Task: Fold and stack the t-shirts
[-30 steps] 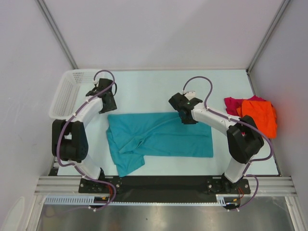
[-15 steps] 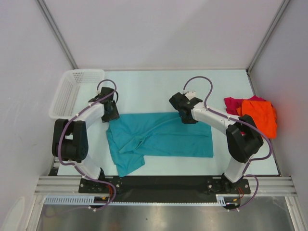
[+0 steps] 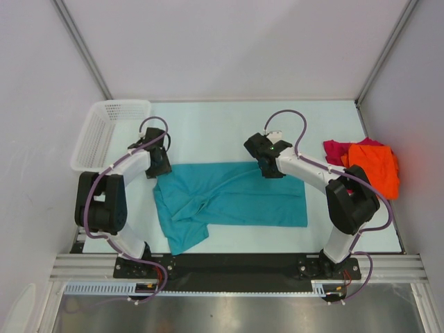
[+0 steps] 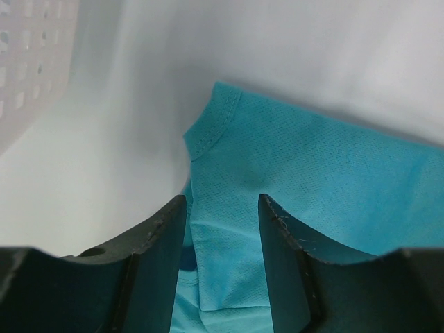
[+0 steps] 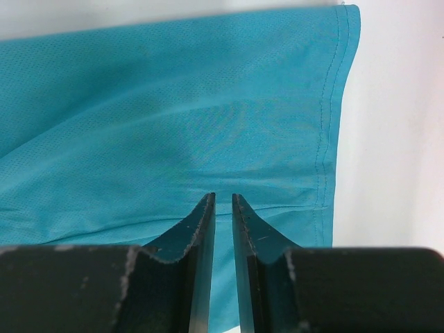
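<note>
At centre of table (image 3: 208,125), teal shirt (image 3: 232,198) spread, rumpled at left; orange shirt (image 3: 374,166) and magenta shirt (image 3: 334,149) heaped at right edge. Left gripper (image 4: 222,201) jaws apart over far-left corner. Right gripper (image 5: 223,198) jaws nearly together at far edge; pinch cannot be told. Cloth judged light, limp; best taken at hemmed corners.

One teal t-shirt (image 3: 243,198), one orange t-shirt (image 3: 378,170), one magenta t-shirt (image 3: 333,148), one basket (image 3: 89,147)

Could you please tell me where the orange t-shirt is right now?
From above, the orange t-shirt lies at the table's right edge, overlapping the red t-shirt.
</note>
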`<state>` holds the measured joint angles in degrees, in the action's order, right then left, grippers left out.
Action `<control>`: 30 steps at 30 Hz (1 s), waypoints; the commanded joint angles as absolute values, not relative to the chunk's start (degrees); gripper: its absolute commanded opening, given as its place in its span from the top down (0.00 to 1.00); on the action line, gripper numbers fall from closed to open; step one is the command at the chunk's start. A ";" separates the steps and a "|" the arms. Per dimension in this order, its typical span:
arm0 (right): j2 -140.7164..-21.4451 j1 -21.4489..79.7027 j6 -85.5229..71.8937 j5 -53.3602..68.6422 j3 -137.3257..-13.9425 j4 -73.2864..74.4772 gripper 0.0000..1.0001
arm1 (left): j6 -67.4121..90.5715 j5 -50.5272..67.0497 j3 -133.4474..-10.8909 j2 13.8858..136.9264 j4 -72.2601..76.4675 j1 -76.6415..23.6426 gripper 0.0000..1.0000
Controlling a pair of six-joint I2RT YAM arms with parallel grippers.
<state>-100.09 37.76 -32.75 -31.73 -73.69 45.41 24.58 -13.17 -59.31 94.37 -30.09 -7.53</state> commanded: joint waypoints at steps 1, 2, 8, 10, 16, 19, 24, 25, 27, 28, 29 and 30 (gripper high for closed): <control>-100.11 37.62 -32.34 -32.17 -73.57 44.82 0.79 | 26.19 -13.62 -58.10 92.46 -28.74 -7.21 0.49; -100.02 37.53 -32.26 -32.17 -73.56 44.65 0.79 | 26.37 -13.54 -57.92 92.46 -28.48 -7.21 0.49; -100.02 37.27 -32.08 -32.43 -73.13 44.91 0.80 | 27.33 -9.94 -56.43 93.95 -26.37 -6.33 0.49; -99.93 37.09 -32.17 -32.52 -72.95 44.91 0.79 | 27.68 -9.41 -55.55 94.22 -25.49 -6.15 0.50; -99.93 36.83 -31.90 -32.70 -72.68 44.82 0.80 | 27.60 -9.05 -56.07 94.83 -25.05 -5.80 0.51; -99.93 36.65 -31.90 -32.69 -72.77 44.91 0.80 | 27.60 -8.70 -56.16 95.19 -24.79 -5.62 0.52; -99.84 36.56 -31.90 -32.87 -72.69 44.91 0.80 | 27.60 -8.61 -56.25 95.36 -24.43 -5.45 0.54; -99.84 36.56 -31.73 -32.87 -72.69 45.09 0.80 | 27.68 -8.53 -56.25 95.36 -24.43 -5.36 0.54; -99.76 36.56 -31.73 -32.96 -72.60 45.09 0.80 | 27.69 -8.35 -56.34 95.62 -24.17 -5.19 0.56; -99.76 36.48 -31.82 -32.96 -72.60 45.09 0.80 | 27.69 -8.18 -56.34 95.71 -24.17 -5.19 0.57; -99.76 36.39 -31.73 -33.05 -72.51 45.09 0.80 | 27.60 -8.26 -56.42 95.80 -23.91 -5.19 0.58; -99.58 36.47 -31.73 -33.13 -72.51 45.09 0.80 | 27.60 -8.17 -56.60 95.89 -23.99 -5.10 0.58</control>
